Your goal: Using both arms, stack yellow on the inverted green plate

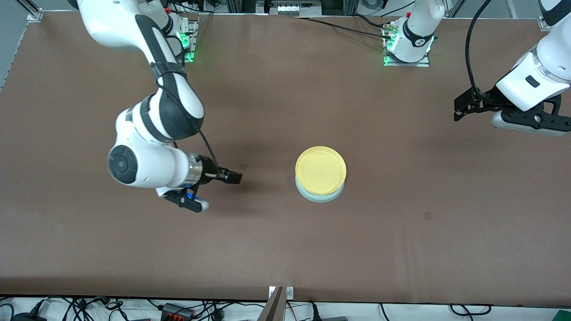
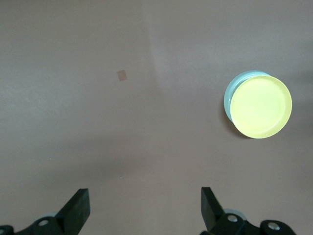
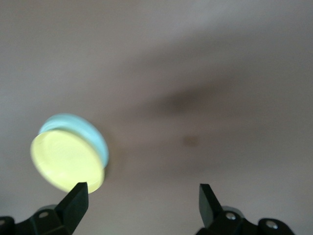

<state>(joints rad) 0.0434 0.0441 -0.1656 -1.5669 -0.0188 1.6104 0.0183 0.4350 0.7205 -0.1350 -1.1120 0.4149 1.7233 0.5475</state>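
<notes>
Front view shows my round, shallow yellow plastic plate (image 1: 320,170) lying flat, hollow side up, on the pale mint-green plastic plate (image 1: 319,196), whose edge peeks out as a crescent on the side nearer the front camera. Both are smooth discs with low rims, so neither has a long axis. The stack sits near the middle of the matte brown table (image 1: 285,249). My right gripper (image 1: 225,185) hangs empty, fingers spread wide, beside the stack toward the right arm's end of the table. My left gripper (image 1: 464,109) waits, spread and empty, over the left arm's end of the table.
</notes>
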